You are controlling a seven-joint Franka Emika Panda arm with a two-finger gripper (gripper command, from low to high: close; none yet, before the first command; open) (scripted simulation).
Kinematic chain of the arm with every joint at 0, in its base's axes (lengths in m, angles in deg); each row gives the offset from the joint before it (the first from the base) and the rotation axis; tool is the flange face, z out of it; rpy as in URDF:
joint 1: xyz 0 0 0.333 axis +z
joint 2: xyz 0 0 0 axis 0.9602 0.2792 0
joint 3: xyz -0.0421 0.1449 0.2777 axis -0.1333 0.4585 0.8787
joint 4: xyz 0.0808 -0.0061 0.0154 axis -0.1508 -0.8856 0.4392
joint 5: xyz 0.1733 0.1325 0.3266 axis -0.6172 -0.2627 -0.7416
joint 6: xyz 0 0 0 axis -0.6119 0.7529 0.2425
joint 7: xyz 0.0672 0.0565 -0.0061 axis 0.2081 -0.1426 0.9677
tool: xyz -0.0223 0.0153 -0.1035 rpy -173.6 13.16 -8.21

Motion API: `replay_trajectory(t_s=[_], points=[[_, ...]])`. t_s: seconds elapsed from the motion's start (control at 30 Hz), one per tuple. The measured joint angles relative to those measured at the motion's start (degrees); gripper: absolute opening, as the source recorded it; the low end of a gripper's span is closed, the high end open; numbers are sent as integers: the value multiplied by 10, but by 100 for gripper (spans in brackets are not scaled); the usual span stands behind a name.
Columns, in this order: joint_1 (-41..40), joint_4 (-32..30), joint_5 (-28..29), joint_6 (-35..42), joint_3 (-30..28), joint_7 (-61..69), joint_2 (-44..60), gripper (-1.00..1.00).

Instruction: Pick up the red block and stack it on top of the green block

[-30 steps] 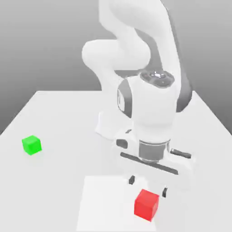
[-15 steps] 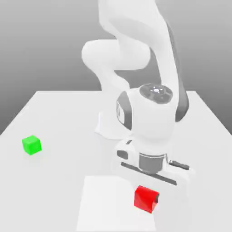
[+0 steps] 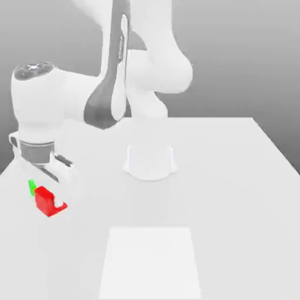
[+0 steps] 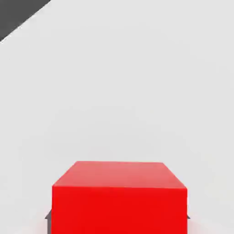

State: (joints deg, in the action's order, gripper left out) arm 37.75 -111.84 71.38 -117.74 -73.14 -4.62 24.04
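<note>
In the exterior view my gripper (image 3: 50,198) hangs low over the table's left side, shut on the red block (image 3: 43,200). Only a thin sliver of the green block (image 3: 31,186) shows, at the red block's upper left edge, and the red one covers the rest. Whether the two cubes touch cannot be told. In the hand view the red block (image 4: 119,197) fills the near middle, with dark fingertips (image 4: 47,215) just peeking out at its two sides. The green block is hidden in that view.
The arm's round white base (image 3: 150,162) stands mid-table, and the bent arm reaches over to the exterior view's left. A paler square patch (image 3: 151,265) marks the white table (image 3: 234,176) near its front edge. The table's left edge runs close to the gripper.
The arm has swung from the front right patch across to the exterior view's left, carrying the red block with it. The red block now covers most of the green one.
</note>
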Motion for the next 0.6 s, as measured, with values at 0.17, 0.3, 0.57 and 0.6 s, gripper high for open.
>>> replay_trajectory(t_s=[0.17, 0.3, 0.57, 0.6], points=[[-65, -36, 2, 6, -85, 126, -45, -100], [-105, -59, -4, -4, -150, 213, -59, -100], [-91, -57, -138, -126, -141, 317, 71, 100], [-91, -57, -138, -126, -141, 317, 71, 100]])
